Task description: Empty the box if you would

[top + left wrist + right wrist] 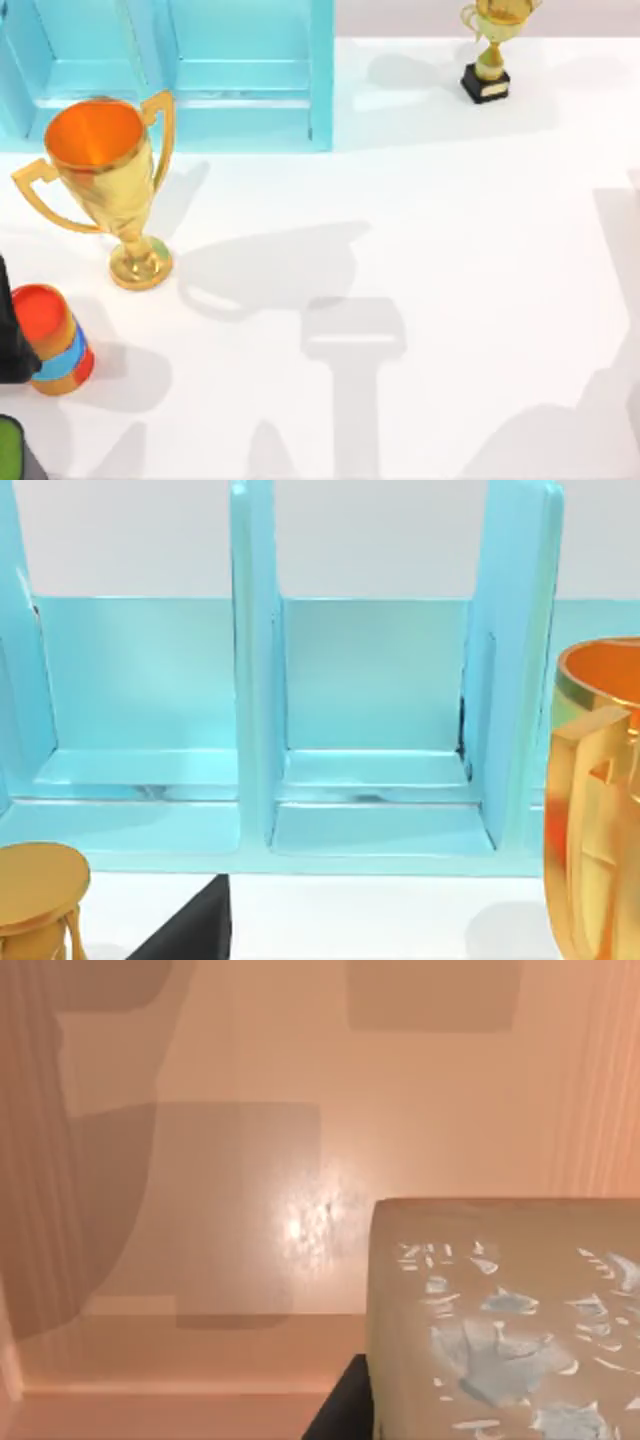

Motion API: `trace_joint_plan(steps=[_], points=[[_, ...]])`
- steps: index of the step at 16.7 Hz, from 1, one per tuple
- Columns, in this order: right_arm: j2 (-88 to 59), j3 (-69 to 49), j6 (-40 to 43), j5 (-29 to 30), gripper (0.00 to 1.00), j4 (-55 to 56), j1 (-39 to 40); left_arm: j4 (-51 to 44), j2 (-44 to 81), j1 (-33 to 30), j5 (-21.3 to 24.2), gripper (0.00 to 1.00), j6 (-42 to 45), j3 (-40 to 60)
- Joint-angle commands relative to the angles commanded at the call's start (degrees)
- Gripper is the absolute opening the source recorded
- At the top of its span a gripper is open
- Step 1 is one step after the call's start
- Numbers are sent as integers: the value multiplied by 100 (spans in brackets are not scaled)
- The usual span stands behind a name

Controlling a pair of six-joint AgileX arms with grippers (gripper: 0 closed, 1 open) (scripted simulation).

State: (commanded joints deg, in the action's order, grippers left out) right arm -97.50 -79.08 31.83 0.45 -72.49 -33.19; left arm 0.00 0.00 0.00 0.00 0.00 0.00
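top view: overhead, looks down at a slant on white desk (450, 250); blue box (170, 75) at top left, big trophy (105, 180) left, small trophy (490, 50) top right.
left wrist view: low, near desk level, faces the box (370, 710) head-on and close; trophy cup (595, 800) at the edge, very near.
right wrist view: very close to a tan surface (250, 1160) and a speckled block (500, 1320); which way it faces, cannot tell.
shared: top and left wrist both take in box and big trophy.
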Motion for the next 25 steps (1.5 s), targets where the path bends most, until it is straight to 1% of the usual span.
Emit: trace_joint_plan(steps=[3,9,11,14,21,23,25], points=[[175,-424,-8,-7,0,-487,8,0,0,0,0,100,0,0],[166,-471,-30,-8,0,-526,31,0,0,0,0,100,0,0],[6,-649,-219,9,0,-529,221,0,0,0,0,100,0,0],[-556,-1234,-947,52,0,-529,967,0,0,0,0,100,0,0],[-2542,-3021,-3404,14,0,-588,3702,0,0,0,0,100,0,0],[-3091,-3451,-3956,-14,0,-557,4216,0,0,0,0,100,0,0],[-3493,-3838,-4372,-28,0,-485,4501,0,0,0,0,100,0,0]])
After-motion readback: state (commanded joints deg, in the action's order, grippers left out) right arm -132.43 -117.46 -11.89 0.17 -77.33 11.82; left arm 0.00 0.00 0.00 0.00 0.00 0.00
